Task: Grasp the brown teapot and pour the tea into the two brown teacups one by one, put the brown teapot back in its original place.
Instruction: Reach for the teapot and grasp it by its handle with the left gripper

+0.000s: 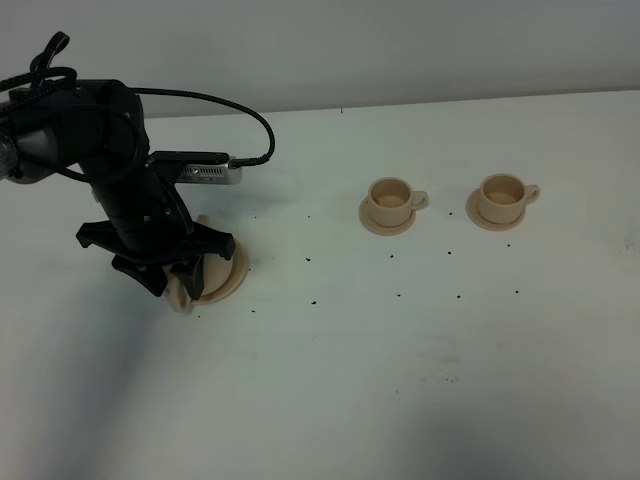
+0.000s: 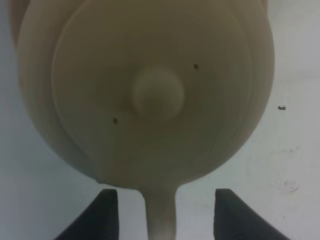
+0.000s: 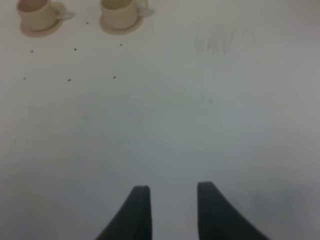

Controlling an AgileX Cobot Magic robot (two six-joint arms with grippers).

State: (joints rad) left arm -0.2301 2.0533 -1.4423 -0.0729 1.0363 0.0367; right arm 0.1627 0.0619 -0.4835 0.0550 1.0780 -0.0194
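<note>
Nearest, the right pincer (image 3: 173, 186) hangs over bare white worktop (image 1: 400, 380). Its two dark fingers stand apart and there is nothing between them. Only its own wrist camera shows it; the high camera does not take in that arm.

Further in on the left, the left pincer (image 2: 166, 195) points down over the teapot (image 2: 150, 75). From the high camera the black arm covers part of the pot, but the right side of its body, its handle and the tip of its spout show, as does the right edge of the wide saucer (image 1: 232, 278) under it. The left wrist camera gives what that view hides. The pot is seen from straight above, with its lid on and the round knob (image 2: 157, 95) at the centre. Its loop handle (image 2: 161, 215) runs back between the two fingers. The jaws are spread wide, one finger on each side of the handle, with a strip of worktop showing on both sides, so they grip nothing. With the lid on, the pot's contents cannot be seen.

Farther back and to the right, well apart from the teapot, stand the left cup (image 1: 390, 200) and the right cup (image 1: 503, 195), side by side. Each is upright on its own small saucer, with its handle turned to the right. The high view looks into both, but the insides show only the same tan as the walls. Whether they hold any tea cannot be told. The right wrist camera catches the pair small and blurred, far ahead. Dark specks dot the worktop between pot and cups.
</note>
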